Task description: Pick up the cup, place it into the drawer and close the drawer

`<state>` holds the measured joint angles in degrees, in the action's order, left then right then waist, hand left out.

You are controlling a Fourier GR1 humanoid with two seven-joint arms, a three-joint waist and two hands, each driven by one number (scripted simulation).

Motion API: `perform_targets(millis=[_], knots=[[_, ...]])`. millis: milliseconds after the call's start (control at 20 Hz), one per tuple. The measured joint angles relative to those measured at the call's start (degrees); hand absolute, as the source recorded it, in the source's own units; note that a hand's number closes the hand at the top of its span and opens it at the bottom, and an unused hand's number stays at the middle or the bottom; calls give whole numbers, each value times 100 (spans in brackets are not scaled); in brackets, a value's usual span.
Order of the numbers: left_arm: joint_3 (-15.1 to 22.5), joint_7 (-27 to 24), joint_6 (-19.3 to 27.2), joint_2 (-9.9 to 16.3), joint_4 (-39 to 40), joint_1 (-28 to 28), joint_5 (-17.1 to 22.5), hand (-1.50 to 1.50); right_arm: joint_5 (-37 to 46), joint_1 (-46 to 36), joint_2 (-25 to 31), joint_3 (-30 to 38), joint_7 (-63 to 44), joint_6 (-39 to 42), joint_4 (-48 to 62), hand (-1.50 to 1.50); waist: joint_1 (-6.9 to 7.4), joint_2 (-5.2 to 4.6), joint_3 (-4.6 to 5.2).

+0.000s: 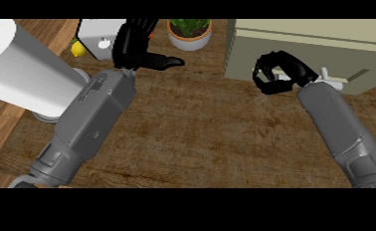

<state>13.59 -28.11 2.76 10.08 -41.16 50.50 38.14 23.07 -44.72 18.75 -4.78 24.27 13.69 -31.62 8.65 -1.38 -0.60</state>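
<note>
Two black hands over grainy wood: left hand (pixel 134 43) fingers straight, right hand (pixel 277 73) fingers curled, holding nothing.

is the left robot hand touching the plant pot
Apart. The head view shows bare wooden counter between the left robot hand, its thumb pointing right, and the white plant pot.

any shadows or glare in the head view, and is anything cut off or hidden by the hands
Head view: even light, no glare; soft shadows darken the brown wooden counter under the arms. The large white cylinder is cut by the left edge. The black left hand partly covers the white box; the black right hand is curled before the beige drawer unit.
</note>
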Motion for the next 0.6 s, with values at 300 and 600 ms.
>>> perform_targets(millis=[300,600], knots=[[34,66,-166,73,-134,-160,25,-150,-262,61,116,127,65,410,-59,150,97,-27,-17],[46,91,-282,88,-248,-245,60,-150,-514,142,250,214,102,861,-193,150,180,-74,-47]])
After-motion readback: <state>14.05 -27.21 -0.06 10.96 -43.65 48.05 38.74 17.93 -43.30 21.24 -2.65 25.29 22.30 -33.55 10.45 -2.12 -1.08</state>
